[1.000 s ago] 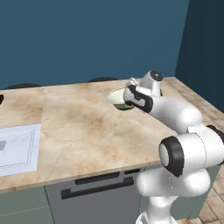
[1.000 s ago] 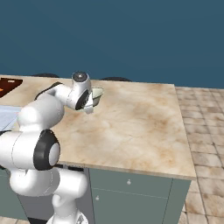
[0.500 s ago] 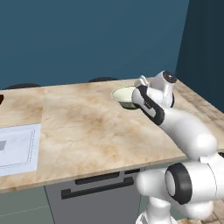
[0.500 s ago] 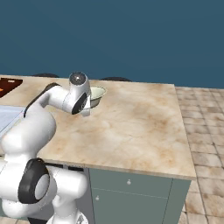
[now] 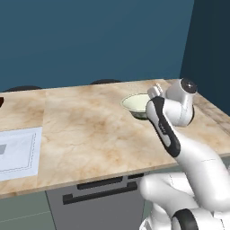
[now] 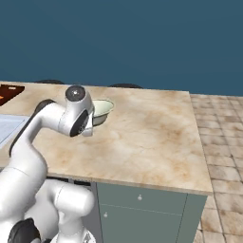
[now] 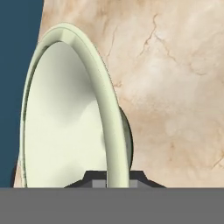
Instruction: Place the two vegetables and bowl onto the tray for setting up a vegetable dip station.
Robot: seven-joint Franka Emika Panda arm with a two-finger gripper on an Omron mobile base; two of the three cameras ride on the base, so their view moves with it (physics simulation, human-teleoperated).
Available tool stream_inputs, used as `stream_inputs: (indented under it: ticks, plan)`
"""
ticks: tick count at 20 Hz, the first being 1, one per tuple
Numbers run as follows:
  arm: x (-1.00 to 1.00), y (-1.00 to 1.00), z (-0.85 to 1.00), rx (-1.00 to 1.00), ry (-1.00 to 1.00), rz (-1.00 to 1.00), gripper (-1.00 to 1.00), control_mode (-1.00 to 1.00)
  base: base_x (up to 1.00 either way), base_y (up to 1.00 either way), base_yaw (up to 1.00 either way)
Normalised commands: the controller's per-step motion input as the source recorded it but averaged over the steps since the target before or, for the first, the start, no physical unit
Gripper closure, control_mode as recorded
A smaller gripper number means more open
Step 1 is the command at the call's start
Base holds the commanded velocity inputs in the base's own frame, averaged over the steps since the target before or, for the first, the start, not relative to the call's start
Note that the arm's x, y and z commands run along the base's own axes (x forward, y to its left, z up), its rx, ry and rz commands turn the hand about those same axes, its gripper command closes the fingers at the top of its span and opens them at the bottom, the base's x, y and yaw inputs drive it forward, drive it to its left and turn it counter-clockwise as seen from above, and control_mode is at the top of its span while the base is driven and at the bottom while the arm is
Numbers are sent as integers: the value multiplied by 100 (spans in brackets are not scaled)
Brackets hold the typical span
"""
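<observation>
Setting: marble counter (image 5: 90, 130) against a dark blue wall, pale sink (image 5: 15, 150) set in at the far left.
Gripper (image 7: 113, 180): jaws narrow, pinched across the bowl's rim, one finger inside and one outside.
Bowl (image 5: 137, 104): pale green-white, held at its near edge; whether its foot clears the counter I cannot tell.
Bowl from hand: directly ahead of the fingers, rim edge-on in the hand view.
Tray (image 6: 10, 93): reddish-brown, far left past the sink, well apart from the bowl.
Coming move, likely: draw the bowl back toward me.
</observation>
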Motion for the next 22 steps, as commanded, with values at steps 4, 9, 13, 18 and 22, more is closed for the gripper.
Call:
stream_inputs:
  ticks: [4, 9, 13, 18, 22]
  plan:
    - [-76, -10, 8, 0, 0, -1, 100, -100, 0, 0, 0]
    - [-55, -18, 3, 1, 0, 0, 100, -100, 0, 0, 0]
    - [-8, -7, 0, 1, 0, 0, 100, 100, -14, -18, 0]
    - [0, 0, 0, 0, 0, 0, 100, 100, -56, -40, 0]
    - [0, 0, 0, 0, 0, 0, 100, 100, -99, -74, 0]
